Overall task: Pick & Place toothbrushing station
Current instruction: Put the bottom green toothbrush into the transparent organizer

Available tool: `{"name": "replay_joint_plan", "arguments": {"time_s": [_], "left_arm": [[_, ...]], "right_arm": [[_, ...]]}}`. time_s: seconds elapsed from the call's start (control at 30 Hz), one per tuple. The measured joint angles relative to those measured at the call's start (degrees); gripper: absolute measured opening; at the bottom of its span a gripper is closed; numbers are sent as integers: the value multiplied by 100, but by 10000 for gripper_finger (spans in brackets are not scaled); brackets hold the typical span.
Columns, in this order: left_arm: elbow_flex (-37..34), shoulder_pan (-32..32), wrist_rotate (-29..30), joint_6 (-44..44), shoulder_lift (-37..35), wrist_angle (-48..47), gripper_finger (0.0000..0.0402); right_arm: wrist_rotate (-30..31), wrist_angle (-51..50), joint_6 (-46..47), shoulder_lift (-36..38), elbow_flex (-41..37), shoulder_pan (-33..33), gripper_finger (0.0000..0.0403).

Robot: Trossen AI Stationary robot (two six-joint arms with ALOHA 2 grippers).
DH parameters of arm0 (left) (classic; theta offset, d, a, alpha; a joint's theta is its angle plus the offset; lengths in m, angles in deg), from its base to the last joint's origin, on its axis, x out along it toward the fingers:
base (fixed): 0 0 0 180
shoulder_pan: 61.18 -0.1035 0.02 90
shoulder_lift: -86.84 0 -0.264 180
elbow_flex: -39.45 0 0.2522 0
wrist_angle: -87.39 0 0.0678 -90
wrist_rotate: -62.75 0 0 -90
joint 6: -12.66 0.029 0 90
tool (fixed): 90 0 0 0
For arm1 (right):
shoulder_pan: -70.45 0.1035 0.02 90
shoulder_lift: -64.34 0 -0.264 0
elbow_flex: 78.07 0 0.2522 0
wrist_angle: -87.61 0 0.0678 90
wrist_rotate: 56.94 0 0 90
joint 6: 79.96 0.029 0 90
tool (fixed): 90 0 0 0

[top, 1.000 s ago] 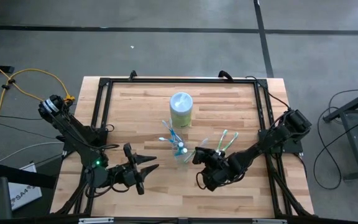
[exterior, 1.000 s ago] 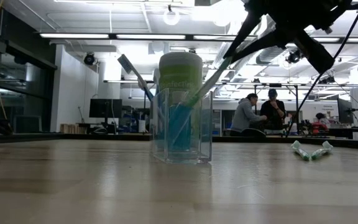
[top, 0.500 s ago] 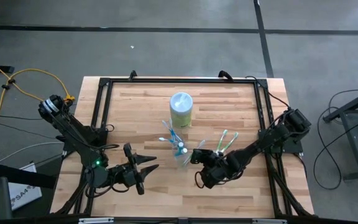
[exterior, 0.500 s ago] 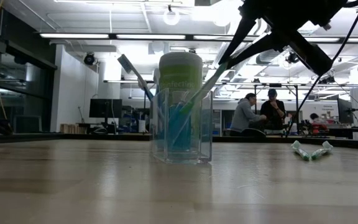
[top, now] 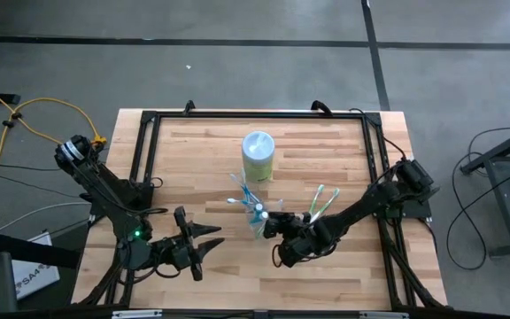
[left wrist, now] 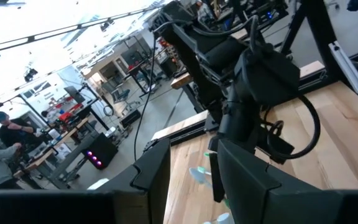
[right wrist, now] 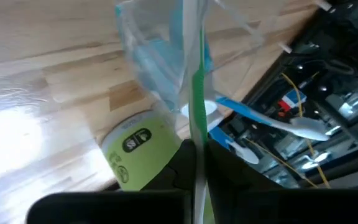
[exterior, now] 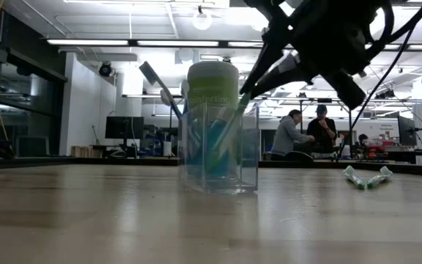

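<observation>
The right claw (top: 275,228) is pinched shut on a green-and-white toothbrush (right wrist: 197,93), its two dark fingers pressed against the slim handle, and it hangs just beside the clear tumbler (top: 258,221) near the middle of the counter (top: 211,142). The brush slants down into the tumbler, where blue-and-white toothbrushes (top: 242,188) already lean, their heads fanning out over the rim toward the far side. In the low view the tumbler (exterior: 219,150) stands upright on the wood with the right arm's dark bulk crowding the space above and beside its rim. Directly behind it, close by, stands a green canister (top: 258,156) with a pale lid. Toward the right arm's side, two more green-and-white toothbrushes (top: 322,201) lie flat on the counter, near the arm but apart from the tumbler. The left claw (top: 204,242) is held high near the front edge on the left, fingers spread and holding nothing, well apart from the tumbler, with bare wood between them. A black frame (top: 255,114) runs along the counter's edges, and the far half of the surface behind the canister is open. Beyond the counter, people (exterior: 305,133) sit at desks in the room.
</observation>
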Motion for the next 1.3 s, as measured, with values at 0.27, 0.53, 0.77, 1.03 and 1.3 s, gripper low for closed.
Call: {"name": "replay_joint_plan", "arguments": {"time_s": [0.27, 0.53, 0.77, 1.03, 1.3], "left_arm": [[0, 132, 4, 28, 0, -1, 128], [0, 130, 7, 23, 0, -1, 128], [1, 130, 7, 20, 0, -3, 128], [1, 193, 5, 9, 0, -3, 128], [1, 294, 7, 3, 0, -3, 128]], "right_arm": [[79, 698, -878, -8, -2, -8, 11], [71, 798, -1134, -8, -2, -1, 15], [-17, 795, -1215, -8, -2, 19, 16], [-91, 751, -898, -8, -2, 21, 18], [-232, 751, -630, -6, -2, 91, 63]]}}
